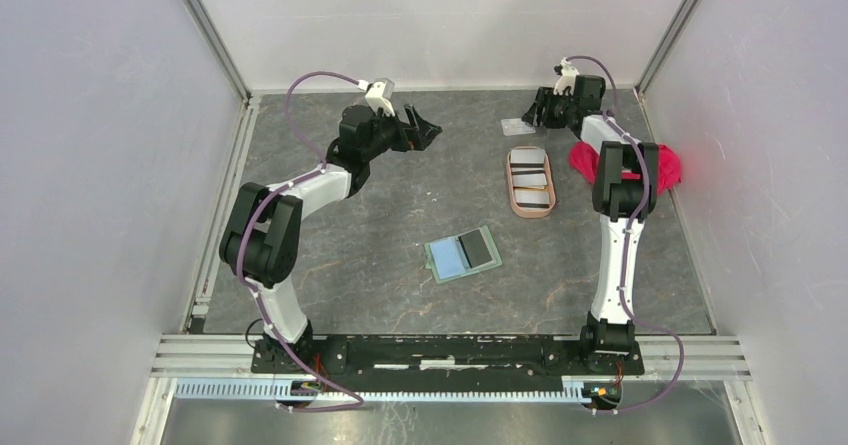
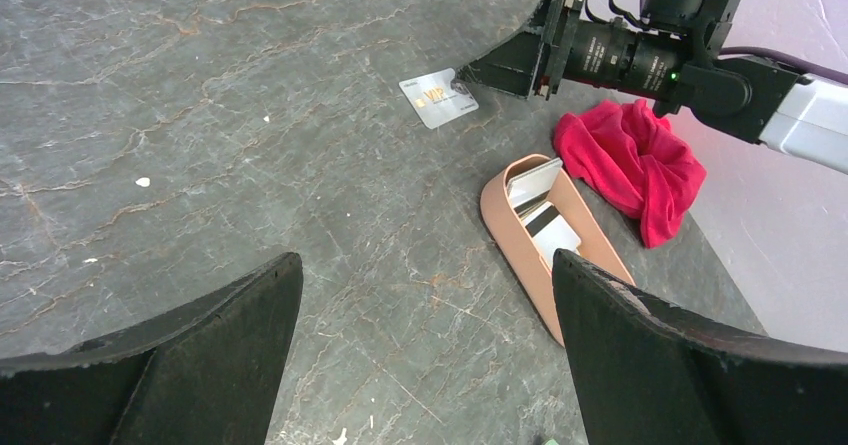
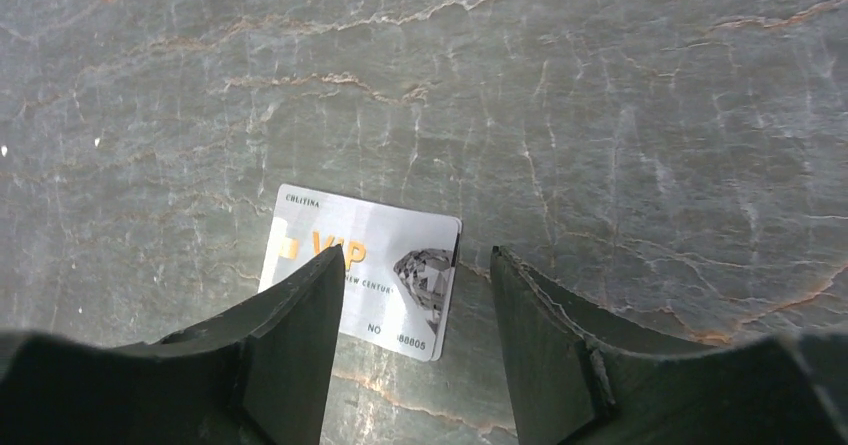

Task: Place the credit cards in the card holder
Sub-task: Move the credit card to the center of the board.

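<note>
A silvery-white credit card [image 3: 365, 265] marked VIP lies flat on the grey table at the far right, and shows in the top view [image 1: 517, 125] and the left wrist view [image 2: 438, 97]. My right gripper [image 3: 416, 255] is open just above it, one finger over the card, the other beside its right edge; it also shows from above [image 1: 532, 117]. Several more cards [image 1: 530, 177] lie in the pinkish-brown tray [image 1: 512, 197]. The card holder [image 1: 462, 254] lies open mid-table with a dark card [image 1: 478, 249] on its right half. My left gripper [image 1: 425, 130] is open and empty [image 2: 425, 258].
A red-pink cloth [image 1: 676, 165] lies at the right wall behind the right arm, and also shows in the left wrist view [image 2: 630, 160]. The tray [image 2: 505, 235] sits between the cloth and the table's middle. Enclosure walls bound the table at the back and sides.
</note>
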You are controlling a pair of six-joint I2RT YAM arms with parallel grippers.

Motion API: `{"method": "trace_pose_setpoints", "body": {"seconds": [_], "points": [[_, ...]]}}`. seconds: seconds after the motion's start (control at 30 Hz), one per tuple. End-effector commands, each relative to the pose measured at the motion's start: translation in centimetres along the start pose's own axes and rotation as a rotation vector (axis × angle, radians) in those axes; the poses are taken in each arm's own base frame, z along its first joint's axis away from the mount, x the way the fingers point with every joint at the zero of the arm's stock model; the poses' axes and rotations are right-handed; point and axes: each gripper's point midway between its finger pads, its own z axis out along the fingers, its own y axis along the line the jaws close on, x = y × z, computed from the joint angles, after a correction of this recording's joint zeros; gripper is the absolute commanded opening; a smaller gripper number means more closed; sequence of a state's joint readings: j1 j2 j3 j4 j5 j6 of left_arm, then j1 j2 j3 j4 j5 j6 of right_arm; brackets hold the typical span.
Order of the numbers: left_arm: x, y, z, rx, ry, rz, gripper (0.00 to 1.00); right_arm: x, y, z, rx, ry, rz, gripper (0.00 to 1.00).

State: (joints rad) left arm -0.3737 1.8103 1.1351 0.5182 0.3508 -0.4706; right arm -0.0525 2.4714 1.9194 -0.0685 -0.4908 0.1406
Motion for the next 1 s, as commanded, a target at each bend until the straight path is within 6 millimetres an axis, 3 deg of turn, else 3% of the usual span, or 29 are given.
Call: {"method": "trace_pose_setpoints", "body": {"seconds": [0.0,0.23,0.57,0.8,0.97], "points": [[-1.4,-1.6,-0.4,0.047,-0.028,-0.012,1.00,0.5,0.5,1.2,-0.020,0.003,0.044,0.61],[-1.0,-1.5,-0.1,0.048,-0.013,-0.034,1.00,2.6,3.9,1.8,-0.135,0.078,0.028,0.49],[0.8,-0.6,-0.1,0.013,0.041,-0.139,1.00,5.5,13.0,1.1,-0.293,0.226,-0.116,0.40],[2.4,0.8,0.4,-0.061,0.087,-0.220,0.98,9.4,17.6,0.0,-0.384,0.346,-0.209,0.37],[2.9,1.8,0.3,-0.130,0.111,-0.256,0.95,12.7,20.5,-1.9,-0.463,0.423,-0.290,0.36]]}}
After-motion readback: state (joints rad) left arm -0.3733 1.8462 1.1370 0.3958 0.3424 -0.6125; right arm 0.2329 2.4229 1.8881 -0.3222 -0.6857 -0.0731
